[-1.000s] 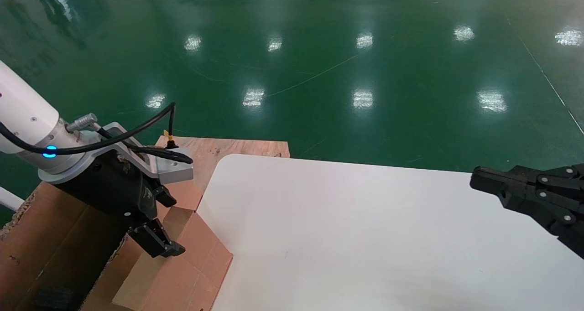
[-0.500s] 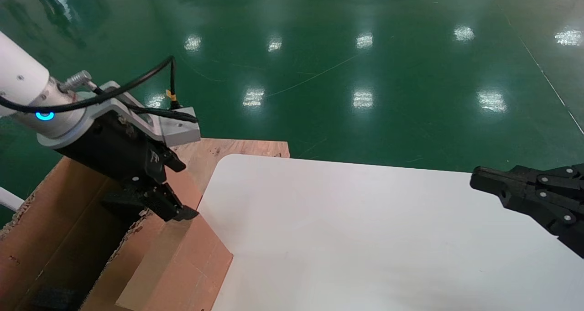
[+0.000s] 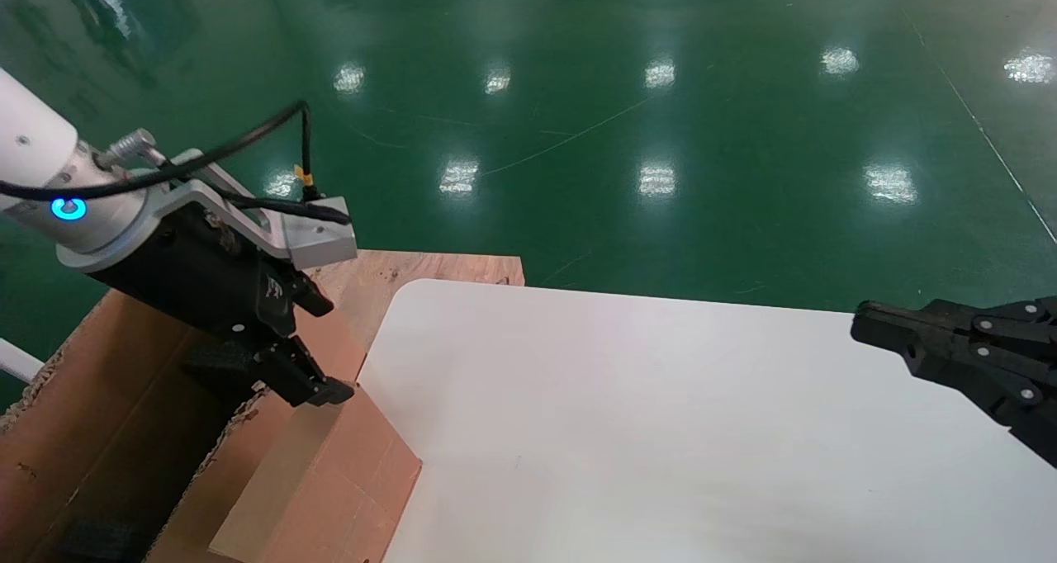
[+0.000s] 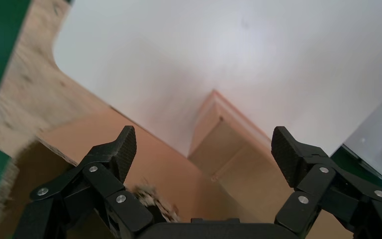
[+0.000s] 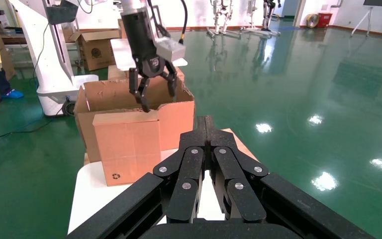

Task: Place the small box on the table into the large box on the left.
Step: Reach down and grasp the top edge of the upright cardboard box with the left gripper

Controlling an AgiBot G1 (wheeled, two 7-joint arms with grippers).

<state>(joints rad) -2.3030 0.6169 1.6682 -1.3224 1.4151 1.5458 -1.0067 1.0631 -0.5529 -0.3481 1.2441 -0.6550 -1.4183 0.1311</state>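
The left hand hovered spread and empty above the large box beside the desk, while the right hand sat pressed together at the desk's far edge.

Head view: looks forward and down from above the white table, taking in the green floor beyond; left arm at its left edge, right arm at its right edge.
Left wrist view: looks out between the left gripper fingers, close above the large box flaps and the table's rounded corner.
Right wrist view: looks along the right gripper across the table, level and farther off, toward the large box and the left gripper.
Shared: all three show the large box beside the table edge.
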